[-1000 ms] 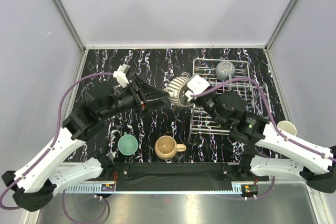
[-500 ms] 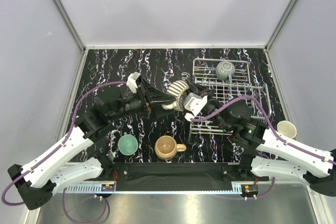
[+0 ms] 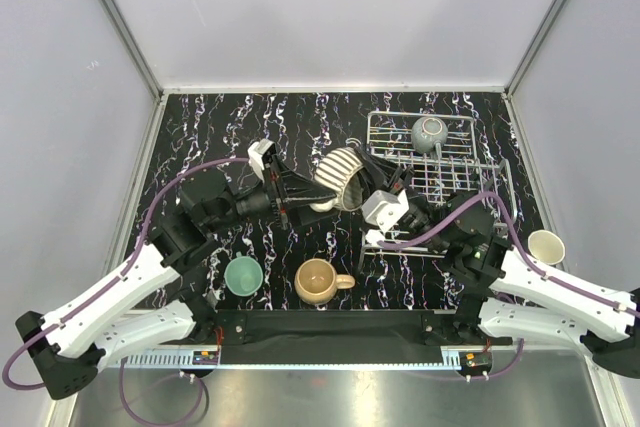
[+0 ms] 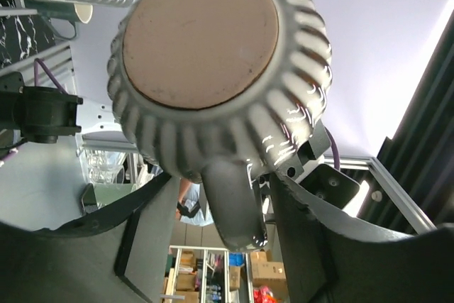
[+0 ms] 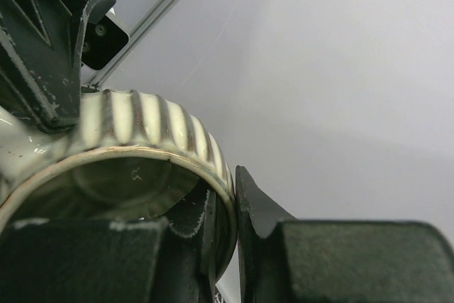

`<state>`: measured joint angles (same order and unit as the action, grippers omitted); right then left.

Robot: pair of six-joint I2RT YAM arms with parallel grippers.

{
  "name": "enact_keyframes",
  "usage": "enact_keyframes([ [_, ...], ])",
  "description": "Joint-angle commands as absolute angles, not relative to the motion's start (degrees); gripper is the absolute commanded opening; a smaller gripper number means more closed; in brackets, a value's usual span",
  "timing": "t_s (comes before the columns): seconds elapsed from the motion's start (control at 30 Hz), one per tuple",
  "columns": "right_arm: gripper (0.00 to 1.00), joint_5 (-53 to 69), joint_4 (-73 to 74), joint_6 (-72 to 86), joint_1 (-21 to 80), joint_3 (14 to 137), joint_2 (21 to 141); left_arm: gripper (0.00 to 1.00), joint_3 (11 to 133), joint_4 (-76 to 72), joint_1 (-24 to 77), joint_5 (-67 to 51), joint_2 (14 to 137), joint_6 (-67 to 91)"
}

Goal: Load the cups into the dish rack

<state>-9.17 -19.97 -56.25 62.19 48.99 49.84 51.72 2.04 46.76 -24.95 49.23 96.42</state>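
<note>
Roughly a fifth done, by the count of cups. Loaded so far: only the grey-green cup (image 3: 431,132), sitting at the far end of the rack (image 3: 395,115). In hand: the striped cup (image 3: 338,177), lifted off the table (image 3: 200,117) and tipped on its side just left of the rack. Pinched at the rim by the right gripper (image 5: 227,209), one finger inside the mouth and one outside. Flanked at the handle (image 4: 233,214) by the left gripper (image 4: 223,188), jaws spread to either side with background showing through on one side, so no firm clamp visible there. Looks like a handover or a re-grip in mid-air rather than a placement. Not yet over the rack, not yet in it. Waiting toward the table's near edge: the teal cup (image 3: 243,275) and the tan cup (image 3: 318,282), both upright with mouths up, near each other but apart. Standing off to the right of the rack, beside the right arm (image 3: 560,282): a fifth cup (image 3: 546,245), pale inside, outer colour hard to tell. Left to do, then: settle the grip on the striped cup, carry it over and set it among the prongs, then fetch the other three one after another.
</note>
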Motion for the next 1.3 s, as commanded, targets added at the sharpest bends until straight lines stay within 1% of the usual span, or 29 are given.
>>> enact_keyframes([
  [0.0,0.00,-2.56,-29.17,-57.47,62.67,47.73,49.22,0.57,51.07,-6.06,47.11,-26.72,48.87,97.91],
  [0.13,0.00,-2.29,-28.30,-59.76,62.58,46.58,49.04,0.50,49.84,-6.33,47.20,-28.04,48.08,98.17],
  [0.3,0.00,-0.18,-24.88,-58.01,62.58,46.93,47.03,0.41,48.17,-6.67,47.11,-30.67,47.29,98.61],
  [0.47,0.00,3.16,-21.89,-57.66,62.67,46.76,45.62,0.38,47.20,-8.43,47.11,-32.52,47.46,99.23],
  [0.67,0.00,3.95,-18.03,-57.39,62.67,47.72,44.91,0.37,46.06,-9.93,47.11,-32.87,46.84,100.28],
  [0.77,0.00,4.13,-17.67,-57.83,62.58,47.55,45.00,0.33,46.05,-12.04,47.11,-33.13,47.20,101.34],
  [0.87,0.00,3.61,-18.72,-58.89,62.67,46.85,45.87,0.27,46.58,-12.13,47.20,-32.61,47.11,101.60],
  [0.93,0.00,3.52,-19.59,-59.76,62.67,46.41,46.49,0.20,46.41,-13.09,47.20,-32.08,46.85,102.56],
  [1.03,0.00,2.55,-22.67,-59.94,62.67,45.88,47.72,0.00,46.49,-13.97,47.46,-30.94,46.67,103.36],
  [1.2,0.00,-1.22,-30.57,-62.22,62.67,44.30,51.15,0.00,47.37,-15.20,48.25,-29.53,46.49,102.83],
  [1.23,0.00,-2.27,-32.85,-62.40,62.67,42.99,51.76,0.00,47.81,-15.38,48.43,-29.27,46.49,102.57],
  [1.27,0.00,-4.20,-38.44,-62.84,62.67,42.11,52.90,0.00,48.07,-15.55,48.60,-28.40,46.41,102.31],
])
